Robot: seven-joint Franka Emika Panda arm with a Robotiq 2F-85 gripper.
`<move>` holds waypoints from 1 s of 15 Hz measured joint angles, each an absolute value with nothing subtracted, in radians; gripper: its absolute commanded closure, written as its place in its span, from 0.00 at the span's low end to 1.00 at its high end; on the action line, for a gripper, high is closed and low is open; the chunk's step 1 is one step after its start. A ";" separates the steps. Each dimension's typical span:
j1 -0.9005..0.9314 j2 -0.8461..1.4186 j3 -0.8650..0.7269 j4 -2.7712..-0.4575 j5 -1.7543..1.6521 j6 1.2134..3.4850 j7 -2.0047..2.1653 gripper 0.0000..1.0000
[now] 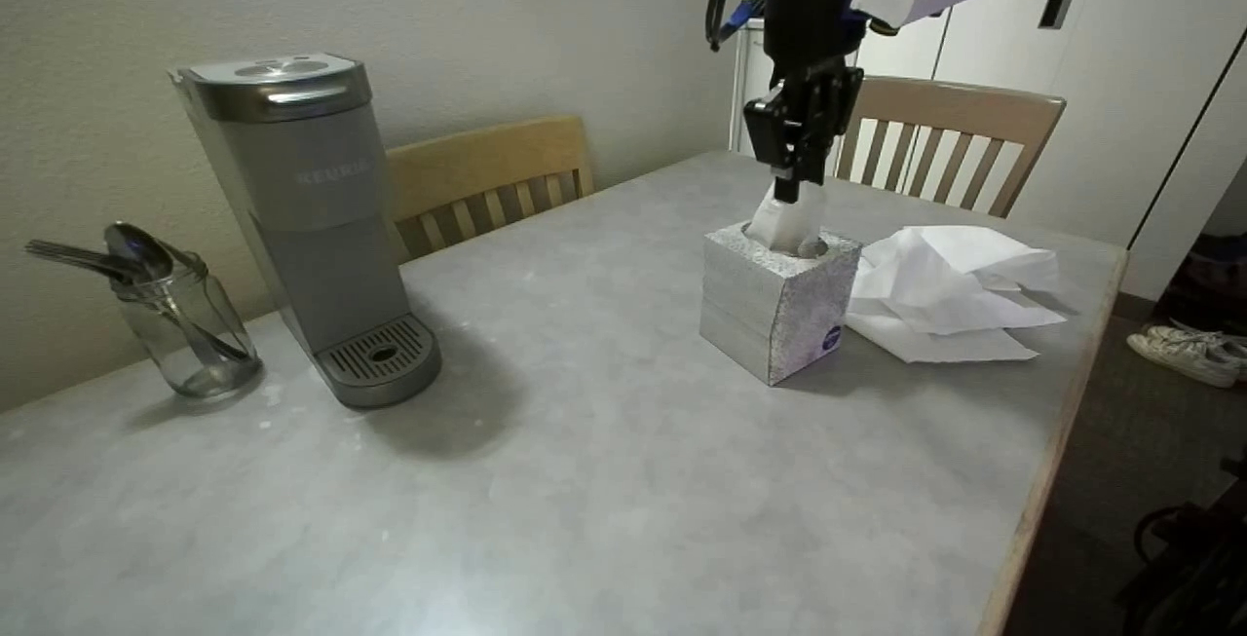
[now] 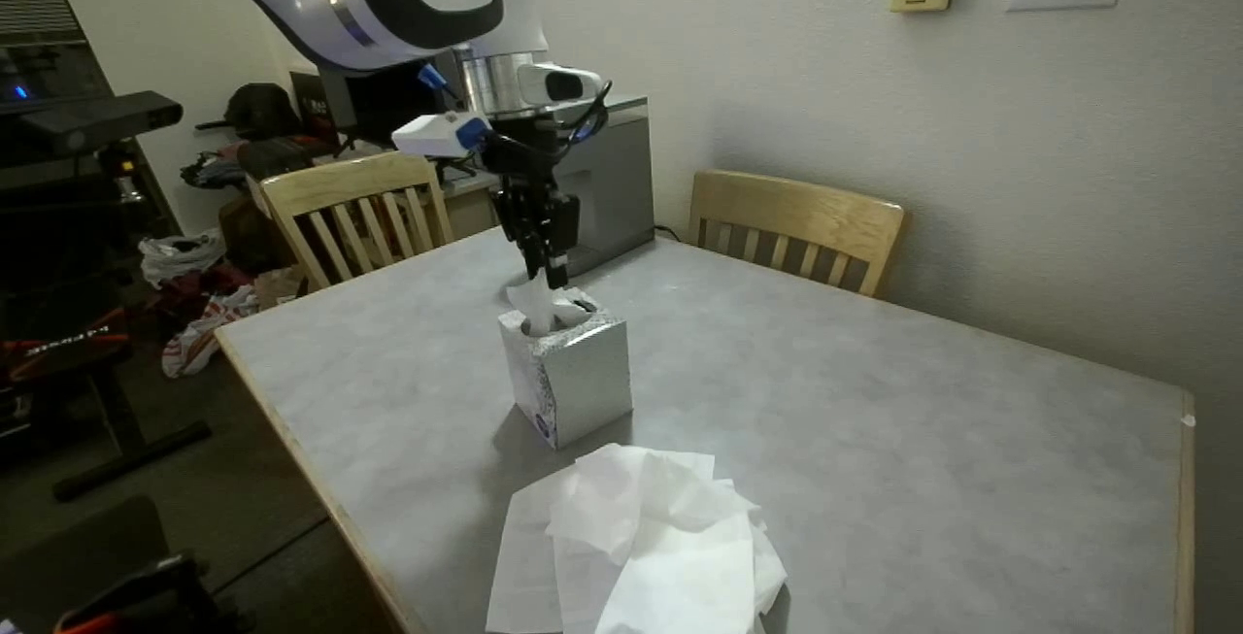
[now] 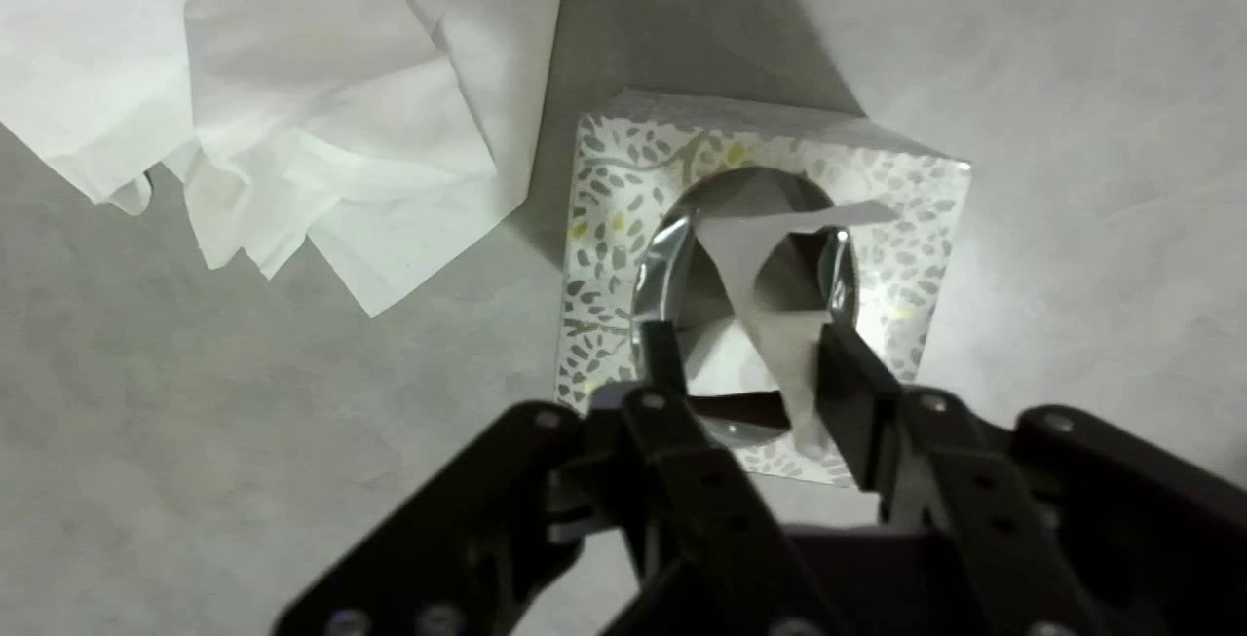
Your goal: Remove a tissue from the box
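The tissue box (image 1: 737, 310), silver with a leaf pattern on top, stands upright on the table; it also shows in an exterior view (image 2: 587, 386) and in the wrist view (image 3: 609, 266). A white tissue (image 1: 776, 224) sticks up out of its oval opening; it also shows in the wrist view (image 3: 779, 339). My gripper (image 3: 748, 339) points down just above the box opening, fingers apart. The tissue rises between the fingers, closer to the right-hand one in the wrist view; whether it touches that finger I cannot tell. The gripper also shows in both exterior views (image 1: 791, 183) (image 2: 549, 275).
Several loose white tissues (image 1: 945, 290) lie in a heap beside the box. A grey coffee maker (image 1: 312, 217) and a glass jar with cutlery (image 1: 200, 334) stand on the grey table (image 1: 585, 480). Wooden chairs (image 2: 796, 216) stand at the table's edges, near the wall.
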State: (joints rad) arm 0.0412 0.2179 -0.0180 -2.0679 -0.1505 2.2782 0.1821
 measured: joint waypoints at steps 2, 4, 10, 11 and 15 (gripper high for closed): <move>0.042 0.219 -0.016 -2.068 -0.147 2.279 0.179 0.99; 0.043 0.220 -0.011 -2.068 -0.145 2.280 0.177 1.00; 0.056 0.211 -0.003 -2.051 -0.145 2.245 0.178 1.00; 0.059 0.204 -0.003 -2.041 -0.147 2.218 0.178 1.00; 0.065 0.147 -0.003 -2.000 -0.167 2.071 0.162 1.00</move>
